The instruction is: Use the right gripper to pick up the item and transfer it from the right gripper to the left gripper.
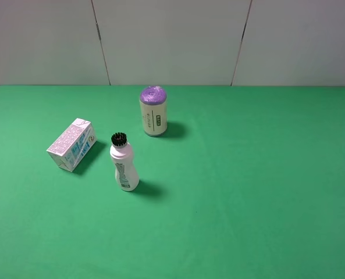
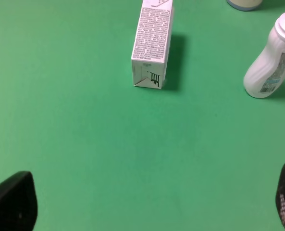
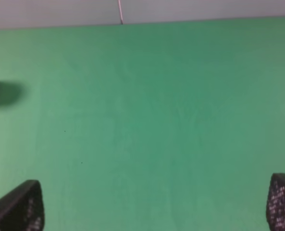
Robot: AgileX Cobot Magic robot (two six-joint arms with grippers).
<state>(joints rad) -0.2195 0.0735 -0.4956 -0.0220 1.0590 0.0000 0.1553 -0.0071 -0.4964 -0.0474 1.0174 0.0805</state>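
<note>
The milk carton (image 1: 71, 145) lies on its side on the green worktop (image 1: 248, 192) — both grippers' jaws spread, apparently holding nothing.

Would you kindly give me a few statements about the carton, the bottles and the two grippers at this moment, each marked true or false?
1. The milk carton lies on its side on the green table. True.
2. The white bottle has tipped over. False: it stands upright.
3. The right gripper holds the carton. False: its jaws are open over bare cloth.
4. The left gripper is open and empty. True.
5. The purple-topped cylinder touches the carton. False: they stand apart.
</note>
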